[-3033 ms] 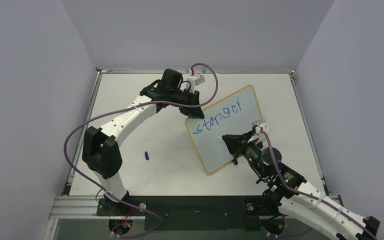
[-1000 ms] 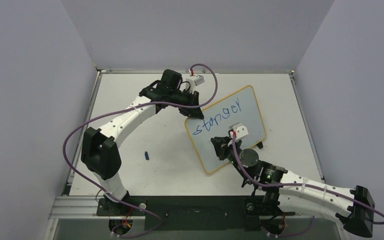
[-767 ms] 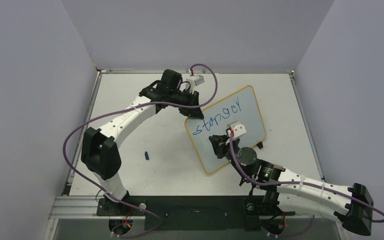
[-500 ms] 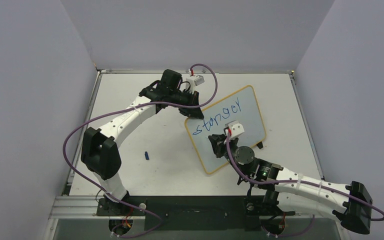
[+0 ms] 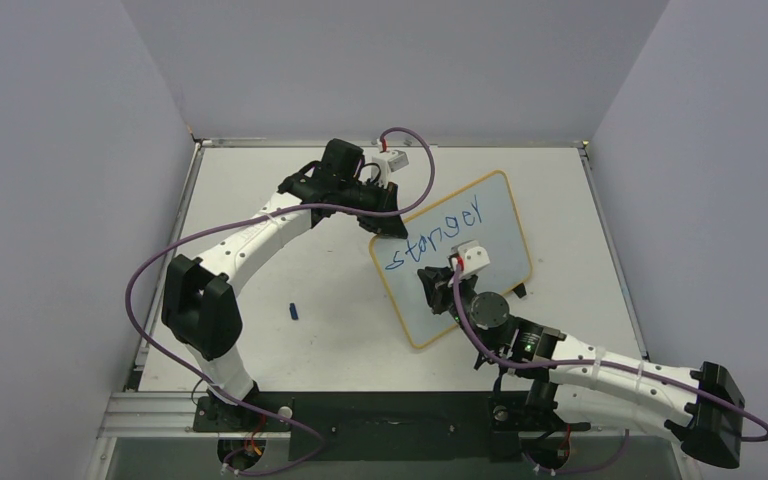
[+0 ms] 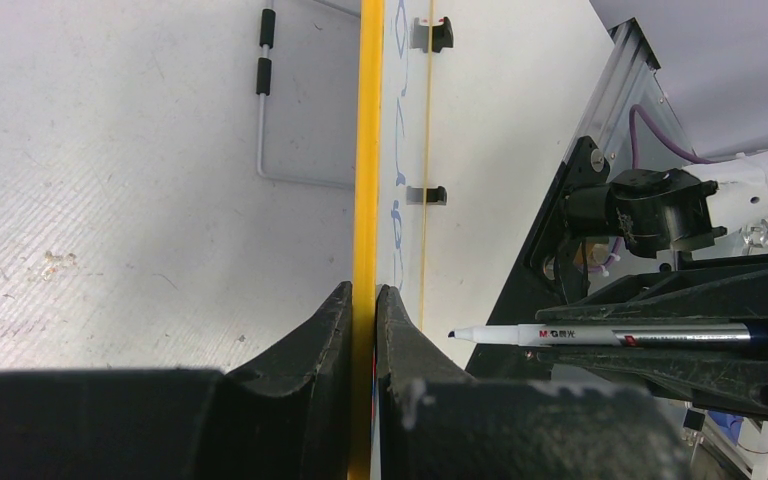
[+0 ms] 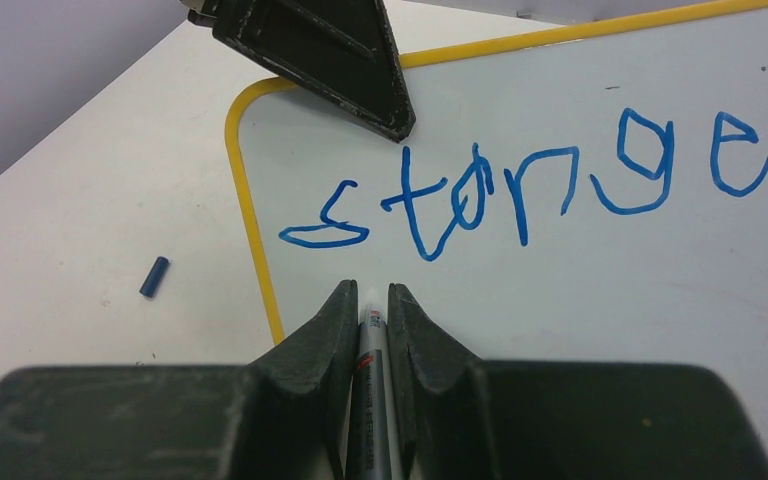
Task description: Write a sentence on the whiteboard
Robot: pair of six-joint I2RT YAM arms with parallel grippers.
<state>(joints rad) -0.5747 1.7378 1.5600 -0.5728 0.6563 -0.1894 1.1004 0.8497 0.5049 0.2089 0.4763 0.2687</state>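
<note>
left arm [image 5: 260, 225] reaches up from its base, elbow out at the left, forearm running away and to the right. left hand [image 6: 363, 292] is clamped on the whiteboard [image 6: 367, 150] edge, one finger each side. right arm [image 5: 610, 378] is folded low, elbow at near right, forearm running back to the left. right hand [image 7: 368, 290] is pinched tight on a marker [image 7: 369, 345], tip pointing forward.

The right gripper [image 7: 368, 295] is clamping a white marker [image 7: 370, 400] between its two black fingers and pointing it at the whiteboard [image 7: 610, 300], just below the blue word "stanger" of the sentence [image 7: 520, 190]. The left gripper [image 7: 360, 80] is overlapping the board's yellow-framed upper left corner. A small blue cap [image 7: 154, 276] is lying on the table [image 7: 90, 200] beside the frame.
</note>
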